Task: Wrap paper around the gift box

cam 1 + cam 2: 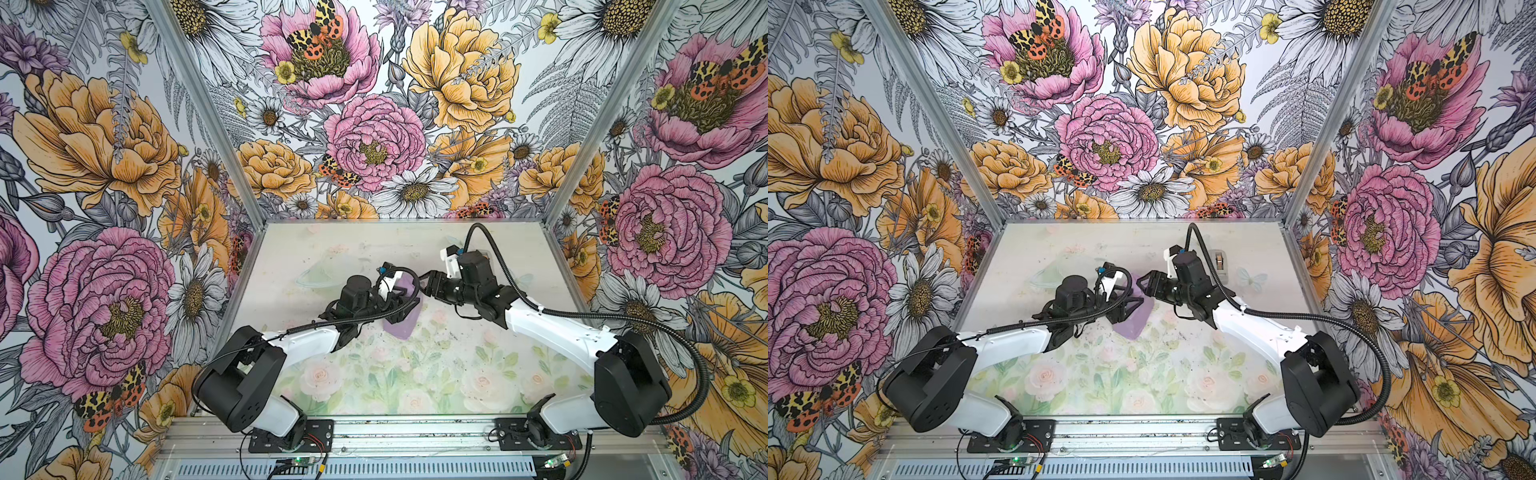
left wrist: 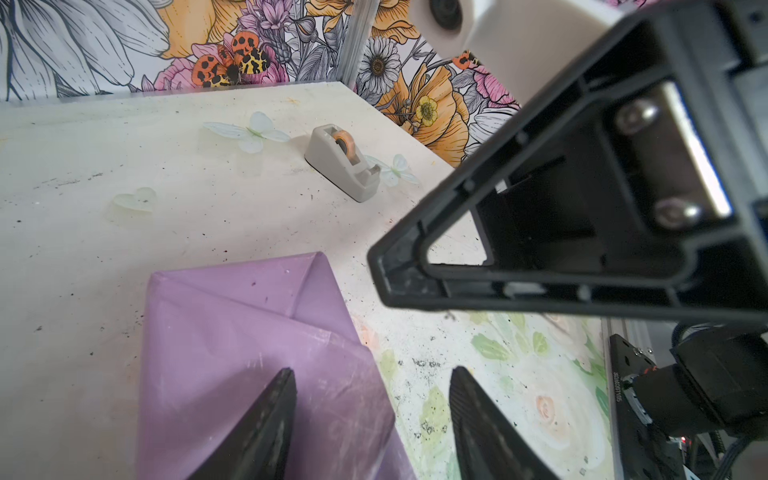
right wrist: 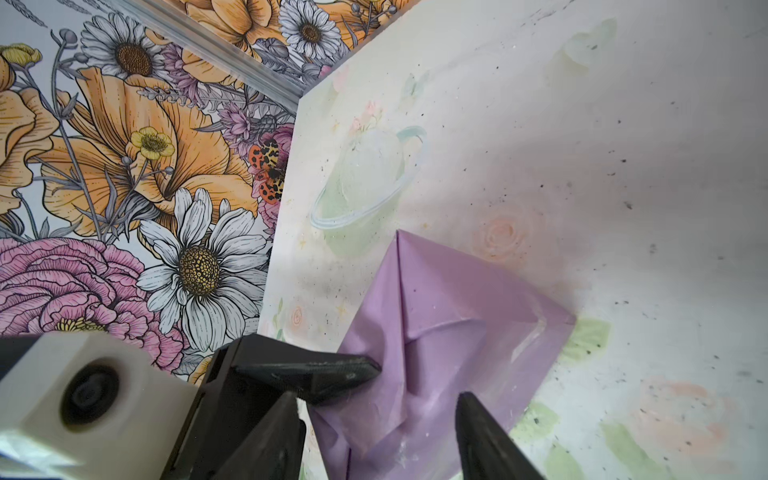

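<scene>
The lilac paper (image 1: 402, 327) (image 1: 1133, 326) lies mid-table, folded into a creased parcel with triangular end flaps. The gift box is hidden; no navy surface shows. My left gripper (image 1: 405, 305) (image 1: 1136, 301) hovers over the parcel. In the left wrist view it (image 2: 372, 374) is open, one finger above the paper (image 2: 249, 332) and the other above bare table. My right gripper (image 1: 424, 286) (image 1: 1144, 286) comes in from the right, tip to tip with the left. In the right wrist view it (image 3: 376, 399) is open above the paper (image 3: 449, 324), with nothing between the fingers.
A grey tape dispenser (image 2: 345, 166) (image 1: 1219, 262) stands at the back right of the table (image 1: 374, 374), partly behind the right arm. Floral walls enclose three sides. The two grippers are very close together over the parcel.
</scene>
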You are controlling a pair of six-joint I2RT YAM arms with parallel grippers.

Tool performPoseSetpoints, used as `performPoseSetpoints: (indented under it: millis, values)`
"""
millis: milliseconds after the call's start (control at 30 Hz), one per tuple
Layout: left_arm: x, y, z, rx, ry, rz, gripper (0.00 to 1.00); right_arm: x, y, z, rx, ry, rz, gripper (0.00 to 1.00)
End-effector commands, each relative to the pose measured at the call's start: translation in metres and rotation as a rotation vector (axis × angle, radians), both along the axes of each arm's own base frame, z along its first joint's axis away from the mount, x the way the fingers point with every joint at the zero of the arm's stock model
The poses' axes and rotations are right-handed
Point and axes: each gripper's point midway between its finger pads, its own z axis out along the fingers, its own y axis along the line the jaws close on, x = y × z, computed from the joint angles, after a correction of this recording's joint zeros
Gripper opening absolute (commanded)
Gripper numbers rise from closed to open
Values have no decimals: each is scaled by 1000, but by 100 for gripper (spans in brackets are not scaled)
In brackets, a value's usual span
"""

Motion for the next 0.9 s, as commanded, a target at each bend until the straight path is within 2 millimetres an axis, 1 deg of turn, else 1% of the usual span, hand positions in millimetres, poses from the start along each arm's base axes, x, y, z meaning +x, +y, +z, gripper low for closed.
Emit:
performPoseSetpoints:
  millis: [0,233,367,433,500,600,667,733,867]
  values:
    - [-12,3,-30,29,102,-30,61,-2,8,-3,-33,6,51,64]
    - [-14,2,-34,40,95,-47,63,-2,13,-22,-87,56,88,66]
    - [-13,3,-34,42,93,-39,63,-9,21,-31,-81,91,143,66]
    - [-12,3,-34,42,94,-37,63,-13,19,-37,-100,107,149,65]
    - [-10,4,-31,41,91,-23,63,-14,12,-49,-146,128,137,63]
    - [-8,5,-21,26,84,-7,64,-16,0,-70,-228,164,111,54]
    - [-7,5,-10,11,70,0,65,-16,-5,-80,-263,181,101,48]
    - [-6,8,0,4,53,17,67,-17,-8,-83,-281,183,97,44]
    - [-5,15,17,-10,30,40,67,-16,-12,-84,-295,179,87,39]
